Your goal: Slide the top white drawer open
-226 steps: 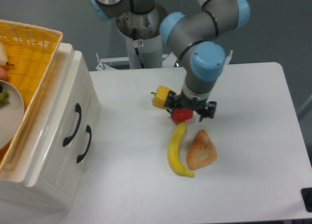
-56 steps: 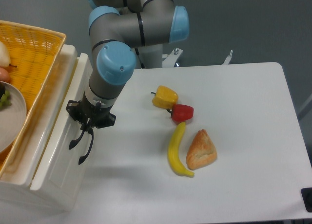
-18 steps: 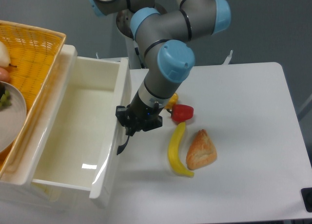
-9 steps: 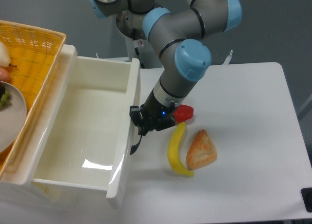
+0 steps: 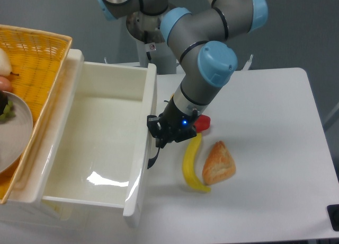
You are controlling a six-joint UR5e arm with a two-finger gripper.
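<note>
Robot lab: white table (image 5: 275, 164), plain grey backdrop, toy food.

White table (image 5: 275, 164); grey-blue wall (image 5: 312, 26) behind; even light

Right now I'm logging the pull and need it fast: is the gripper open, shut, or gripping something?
Gripper: shut on the black handle of the top white drawer, which stands pulled far out.
</note>
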